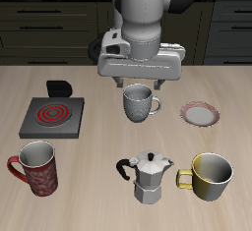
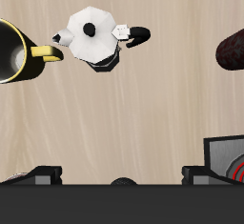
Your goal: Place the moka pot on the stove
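My claw point(image 1: 139, 84) hangs open and empty above the counter point(image 1: 98, 146). The moka pot point(image 1: 149, 177) stands upright beside the yellow mug point(image 1: 209, 175), well apart from the stove point(image 1: 51, 116).

No text, label, brand, number or sign can be read on anything in either view.

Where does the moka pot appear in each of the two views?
Exterior view: the moka pot stands near the table's front edge, between the red mug and the yellow mug.
Wrist view: the moka pot shows from above.
Shared landmark: the yellow mug beside it.
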You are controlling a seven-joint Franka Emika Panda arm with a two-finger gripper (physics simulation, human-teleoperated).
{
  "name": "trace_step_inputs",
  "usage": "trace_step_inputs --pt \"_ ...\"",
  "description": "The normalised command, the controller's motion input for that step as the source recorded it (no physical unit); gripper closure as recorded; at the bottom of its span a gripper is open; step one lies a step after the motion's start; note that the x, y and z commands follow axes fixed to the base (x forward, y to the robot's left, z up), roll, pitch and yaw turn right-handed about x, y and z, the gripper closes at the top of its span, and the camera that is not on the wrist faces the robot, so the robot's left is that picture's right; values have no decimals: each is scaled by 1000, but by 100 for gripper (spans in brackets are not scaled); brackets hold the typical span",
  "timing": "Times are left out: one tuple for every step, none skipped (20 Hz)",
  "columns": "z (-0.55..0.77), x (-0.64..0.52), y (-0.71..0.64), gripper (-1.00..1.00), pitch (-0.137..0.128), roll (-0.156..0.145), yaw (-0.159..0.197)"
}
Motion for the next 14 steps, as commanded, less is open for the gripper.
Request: trace_step_inputs --pt "-2 297 83 -100 -13 15 48" --pt "36 242 -21 -100 -17 -91 3" --pt "-47 291 17 -100 37 43 -77" --pt "-36 415 67 -100 -33 -62 116" --pt "-20 116 42 -100 -12 -35 -24" --pt "-118 345 238 -100 27 49 21" --pt "-2 20 -49 -100 0 0 0" --pt "-262 441 429 -100 25 25 44" --pt "-173 247 158 -100 16 8 32" --pt "-184 249 258 -100 -3 -21 54" --pt "-128 172 252 -100 -8 41 79" --pt "-104 135 105 -100 7 1 -45" --pt "-103 151 241 -100 -18 32 85" --pt "-97 100 174 -100 -19 45 72"
